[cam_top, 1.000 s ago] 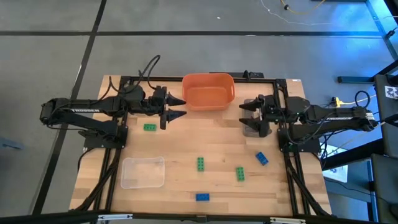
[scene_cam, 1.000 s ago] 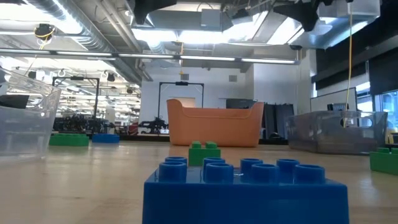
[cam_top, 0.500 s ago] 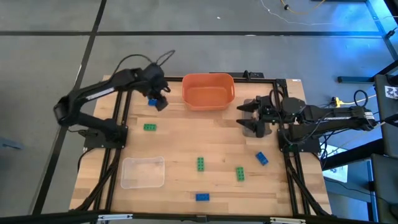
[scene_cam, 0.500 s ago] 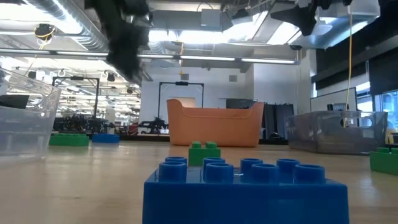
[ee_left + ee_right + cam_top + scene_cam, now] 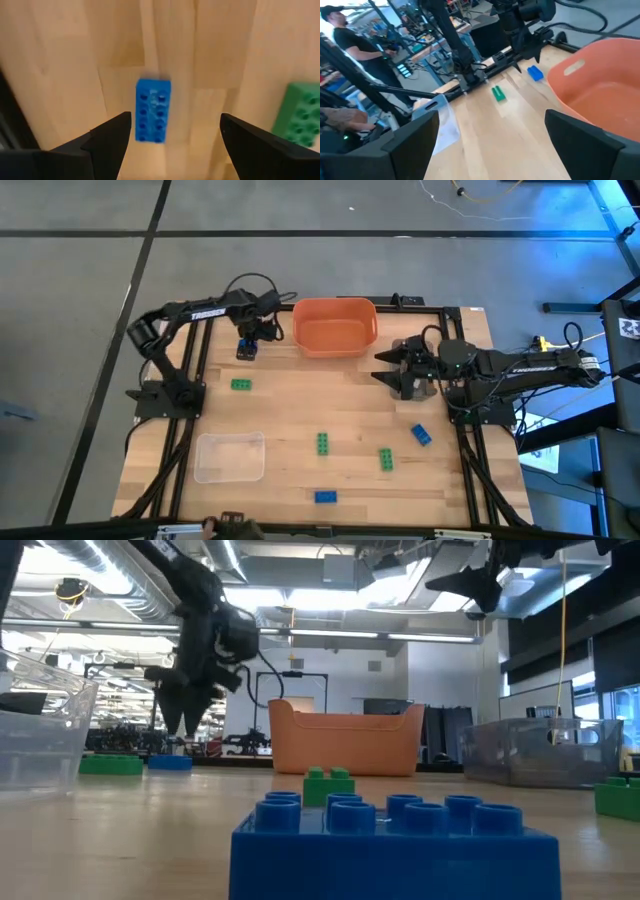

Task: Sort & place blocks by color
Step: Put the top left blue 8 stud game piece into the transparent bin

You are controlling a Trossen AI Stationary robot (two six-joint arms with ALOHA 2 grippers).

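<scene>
Near the back-left corner of the worktop, just left of the orange bowl: left gripper poised over a blue block, fingers spread wide, empty, touching nothing. Likely the reach-to-pick step. Next: drop straight down, straddle the block across its narrow sides, close. Green block just beside, nearer the front. By the right edge, beside the bowl: right gripper waiting, fingers apart, empty.
</scene>
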